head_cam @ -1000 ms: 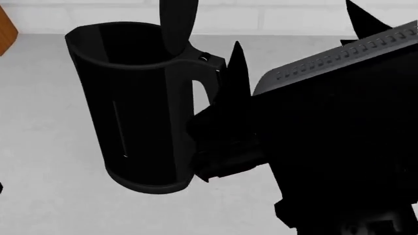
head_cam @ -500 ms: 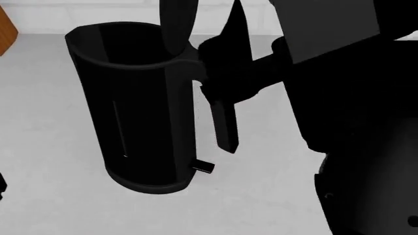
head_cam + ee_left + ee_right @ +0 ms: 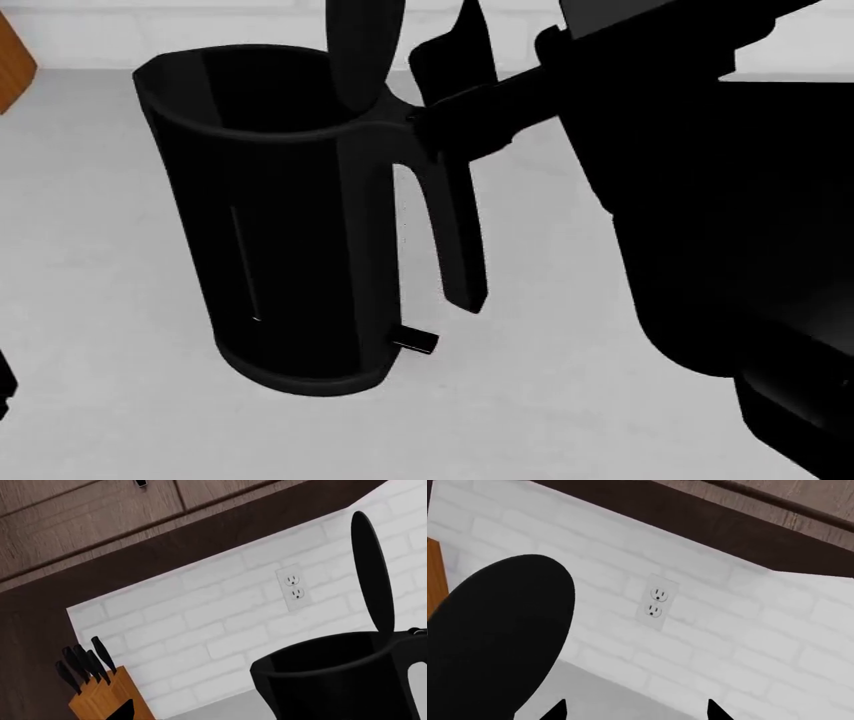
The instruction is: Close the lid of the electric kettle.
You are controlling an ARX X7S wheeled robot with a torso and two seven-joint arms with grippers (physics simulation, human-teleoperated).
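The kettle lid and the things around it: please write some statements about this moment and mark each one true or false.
1. The lid stands upright above the open mouth of the electric kettle. True.
2. A knife block with black-handled knives stands by the brick wall. True.
3. The kettle lies on its side on the counter. False: it stands upright.
4. The wall outlet has a plug in it. False: both sockets are empty.
5. The right hand has its fingertips apart and holds nothing. True.
6. The kettle has no handle. False: a loop handle runs down its side.
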